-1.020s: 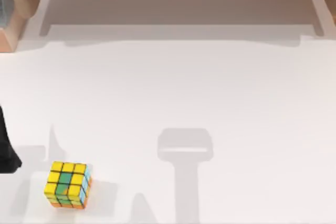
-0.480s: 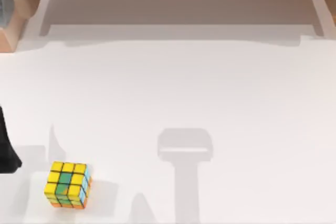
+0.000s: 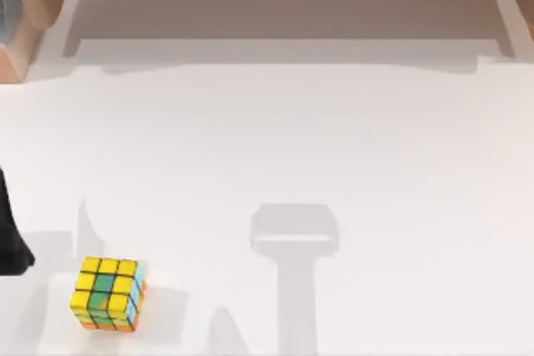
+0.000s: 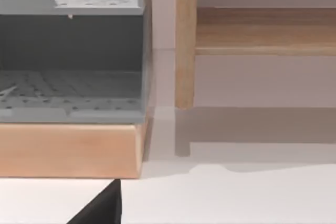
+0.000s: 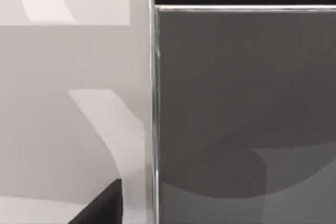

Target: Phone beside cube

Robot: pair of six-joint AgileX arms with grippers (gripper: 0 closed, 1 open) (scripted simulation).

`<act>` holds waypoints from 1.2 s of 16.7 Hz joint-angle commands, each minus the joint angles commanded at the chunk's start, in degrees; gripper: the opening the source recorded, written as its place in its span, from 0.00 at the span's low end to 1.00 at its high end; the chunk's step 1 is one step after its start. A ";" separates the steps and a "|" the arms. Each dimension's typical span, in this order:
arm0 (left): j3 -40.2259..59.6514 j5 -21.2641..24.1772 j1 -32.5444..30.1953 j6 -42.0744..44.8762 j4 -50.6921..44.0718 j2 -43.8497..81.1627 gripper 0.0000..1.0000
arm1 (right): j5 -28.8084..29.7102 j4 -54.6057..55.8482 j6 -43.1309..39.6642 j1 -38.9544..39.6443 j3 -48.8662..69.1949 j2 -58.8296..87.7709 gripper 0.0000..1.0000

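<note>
- The phone [image 5: 241, 103] fills most of the right wrist view, lying flat with its grey glossy screen up, a black bezel at one end and part of a round home button at the edge; that camera sits very close above it
- The cube [image 3: 108, 293] stands on the white table [image 3: 334, 139] at the near left in the top view, yellow-and-green face up, orange and light blue on its sides
- From these views I cannot tell how far the phone is from the cube, so whether they are beside each other is open
- Set against the top views of a second and half a second ago, nothing has shifted: the cube sits on the same spot and the shadows on the table are alike; I judge the work has not yet moved on, the phone probably being sized up for a grasp
- A dark tip of the left arm [image 3: 10, 239] shows at the far-left edge, well off from the cube, seemingly idle; its wrist camera looks at a grey perforated shelf unit [image 4: 68, 51] on a wooden base [image 4: 68, 148]
- Fingers of either gripper: I cannot tell
- No brand, label or writing is readable anywhere
</note>
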 joint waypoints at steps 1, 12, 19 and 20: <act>0.00 0.00 0.00 0.00 0.00 0.00 1.00 | 0.00 0.00 0.00 0.00 0.00 0.00 0.47; 0.00 0.00 0.00 0.00 0.00 0.00 1.00 | 0.00 0.00 0.00 0.00 0.00 0.00 0.00; 0.00 0.00 0.00 0.00 0.00 0.00 1.00 | -0.19 -2.65 0.04 0.03 1.40 -1.94 0.00; 0.00 0.00 0.00 0.00 0.00 0.00 1.00 | -0.19 -3.79 0.02 0.02 1.94 -2.55 0.00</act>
